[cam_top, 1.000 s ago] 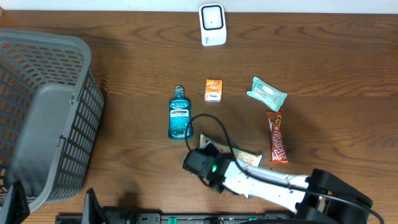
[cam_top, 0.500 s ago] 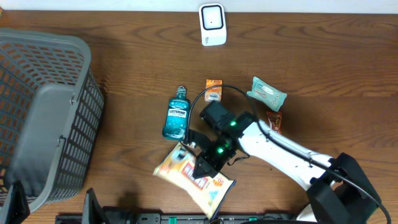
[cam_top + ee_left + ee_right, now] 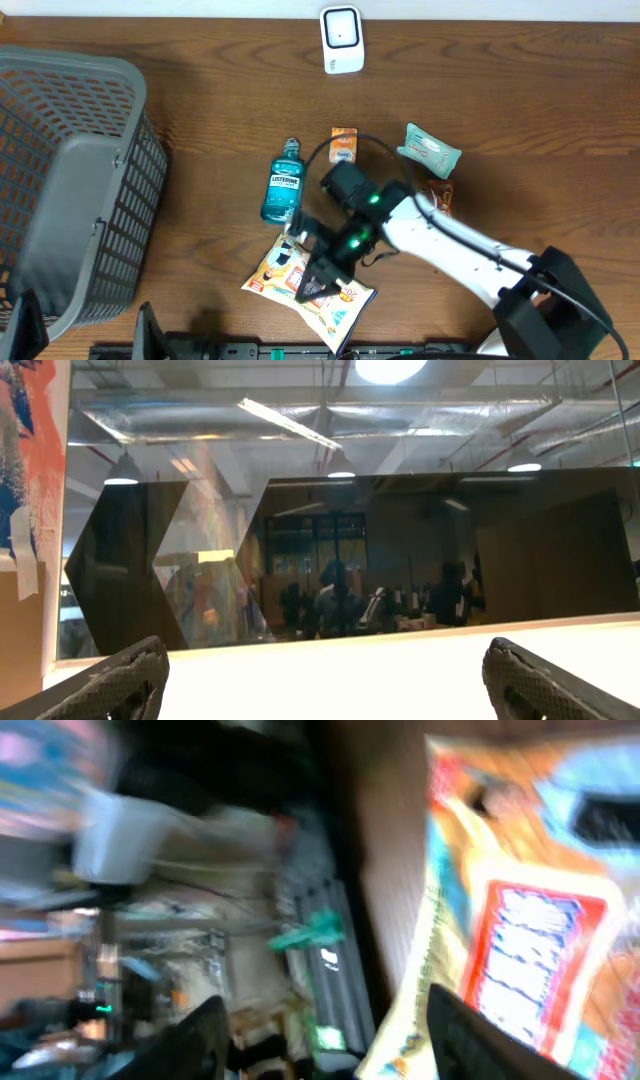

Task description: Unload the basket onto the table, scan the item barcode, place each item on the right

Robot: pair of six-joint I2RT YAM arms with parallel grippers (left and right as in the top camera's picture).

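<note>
Right hand: your right gripper (image 3: 313,278) hangs at a slant over the flat yellow-and-orange foil snack packet (image 3: 272,275).
Opening: its fingers (image 3: 205,1035) stand partly apart in the blurred wrist view, with nothing clamped between them (you cannot tell whether a tip brushes the foil).
Item: the packet lies on the table right under the hand, spreading out to both sides of it.
Long axis: slanted, with one end towards the blue-green plastic mouthwash bottle (image 3: 283,185) just beyond the hand and the other towards the table's near edge.
Scanner: the white box-shaped barcode scanner (image 3: 341,40) stands well beyond the hand, past the bottle and the small orange carton (image 3: 344,145).
Left hand: your left gripper (image 3: 325,660) is spread wide and empty, its camera facing the room. The right arm is plainly nearer.
Next move: probably take the packet by an edge (no barcode shows yet).
</note>
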